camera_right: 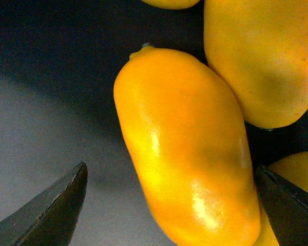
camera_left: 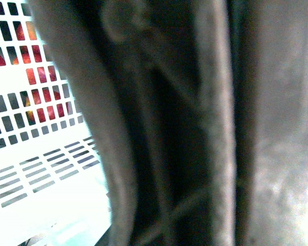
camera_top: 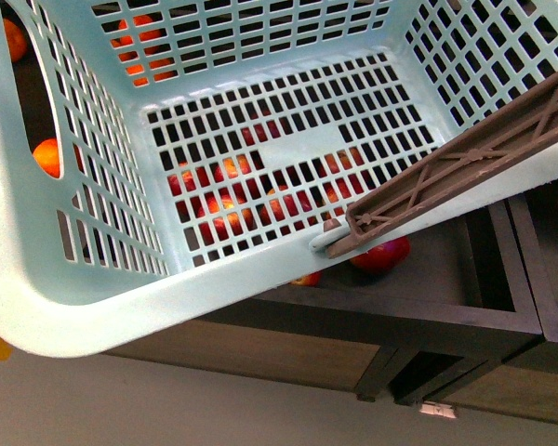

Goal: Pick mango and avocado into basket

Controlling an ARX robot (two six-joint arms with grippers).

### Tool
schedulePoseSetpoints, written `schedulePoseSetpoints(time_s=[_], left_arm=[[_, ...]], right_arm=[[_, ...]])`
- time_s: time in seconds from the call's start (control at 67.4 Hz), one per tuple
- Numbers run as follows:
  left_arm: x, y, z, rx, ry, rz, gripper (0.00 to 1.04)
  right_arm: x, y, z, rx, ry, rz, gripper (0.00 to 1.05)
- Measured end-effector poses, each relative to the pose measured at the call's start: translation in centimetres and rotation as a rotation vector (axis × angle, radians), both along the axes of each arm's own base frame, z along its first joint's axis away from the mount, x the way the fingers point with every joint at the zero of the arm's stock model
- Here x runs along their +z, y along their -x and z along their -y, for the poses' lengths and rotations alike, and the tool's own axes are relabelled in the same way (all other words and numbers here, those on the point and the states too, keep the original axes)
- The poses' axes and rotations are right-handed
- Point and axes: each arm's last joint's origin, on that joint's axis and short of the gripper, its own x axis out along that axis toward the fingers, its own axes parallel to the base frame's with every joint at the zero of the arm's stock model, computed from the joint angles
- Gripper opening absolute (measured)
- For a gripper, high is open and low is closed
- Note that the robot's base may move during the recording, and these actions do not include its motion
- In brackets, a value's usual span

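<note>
The basket (camera_top: 93, 307) hangs tilted and close before the front camera, its mouth turned up and toward the robot, likely so that fruit can be dropped straight in. It is empty: neither task fruit lies on its slotted floor. The left wrist view is filled by a blurred brown bar, probably the handle (camera_left: 159, 123), with pale basket wall beside it. That suggests the left gripper carries the basket by it, but I cannot tell whether that gripper is closed or spread.

At the left, oranges (camera_top: 48, 156) show through the basket wall. Red fruit (camera_top: 223, 209) shows through its floor, lying in dark wooden bins (camera_top: 446, 279) underneath. The brown handle (camera_top: 465, 167) lies folded along the basket's right rim. Below the bins is plain pale grey floor (camera_top: 214, 409).

In the right wrist view the mango (camera_right: 185, 148) lies lengthwise between the two dark tips of the right gripper (camera_right: 170, 195). The jaws are spread wide and grip nothing, one tip to each side of the fruit and neither seen to touch it. This looks like lining up across its narrow width for a grasp. More yellow fruit (camera_right: 262, 56) crowds against the mango on one side, so that tip has little room. The surface (camera_right: 56, 51) under it is dark and partly lit grey.

The avocado appears in no view.
</note>
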Motion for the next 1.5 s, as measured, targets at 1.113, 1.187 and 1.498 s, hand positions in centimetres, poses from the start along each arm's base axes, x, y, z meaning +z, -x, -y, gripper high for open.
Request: schedulePoseSetpoints(time_s=[1.113, 1.187, 1.498], left_arm=[[0.0, 0.0, 0.0, 0.0, 0.001, -0.001, 0.13], [0.0, 0.0, 0.0, 0.0, 0.001, -0.001, 0.13], [0.0, 0.0, 0.0, 0.0, 0.001, -0.001, 0.13]], right_arm=[[6.7, 3.5, 0.6, -0.099, -0.318, 0.199, 0.59], [9.7, 4.8, 0.2, -0.086, -0.36, 0.272, 0.59], [23.9, 14.8, -6.8, 0.064, -0.576, 0.519, 0.59]])
